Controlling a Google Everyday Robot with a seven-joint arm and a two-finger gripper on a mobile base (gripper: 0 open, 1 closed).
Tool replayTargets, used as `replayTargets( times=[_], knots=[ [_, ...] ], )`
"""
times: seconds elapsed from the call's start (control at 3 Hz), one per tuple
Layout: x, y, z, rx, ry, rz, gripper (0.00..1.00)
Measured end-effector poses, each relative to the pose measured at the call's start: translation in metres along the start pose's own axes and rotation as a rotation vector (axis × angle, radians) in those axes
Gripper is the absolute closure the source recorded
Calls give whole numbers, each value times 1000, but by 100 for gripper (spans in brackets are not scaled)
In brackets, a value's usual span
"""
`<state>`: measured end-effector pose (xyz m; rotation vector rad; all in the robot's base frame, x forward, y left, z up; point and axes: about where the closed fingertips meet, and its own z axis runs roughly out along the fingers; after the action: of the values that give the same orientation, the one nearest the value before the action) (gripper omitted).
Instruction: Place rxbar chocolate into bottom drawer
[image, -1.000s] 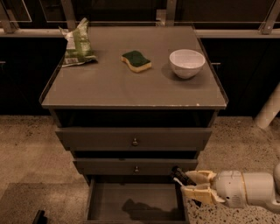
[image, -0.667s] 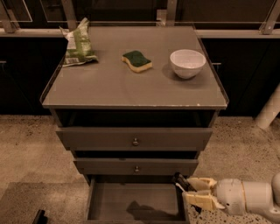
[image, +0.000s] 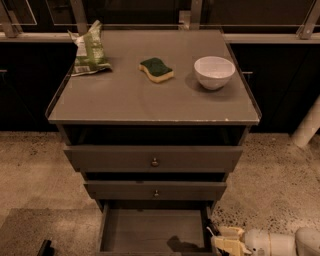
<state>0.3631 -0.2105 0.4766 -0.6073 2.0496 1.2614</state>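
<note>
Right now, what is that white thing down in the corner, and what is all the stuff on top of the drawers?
The white thing is the end of a robot's arm. Its gripper is the robot's hand. It is low on the right, next to the front right corner of the open bottom drawer. It is holding something thin.

There are several pictures. The camera looks down at the cabinet from the front.

Three things are on top of the cabinet. A green chip bag is at the back left. A green-and-yellow sponge is in the middle. A white bowl is on the right.
</note>
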Motion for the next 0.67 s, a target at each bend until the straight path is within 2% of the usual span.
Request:
replayTargets(
  times=[0.33,0.67],
  knots=[
    [54,-38,11,1,-30,125,100],
    [61,-37,18,-14,-33,137,100]
  ],
)
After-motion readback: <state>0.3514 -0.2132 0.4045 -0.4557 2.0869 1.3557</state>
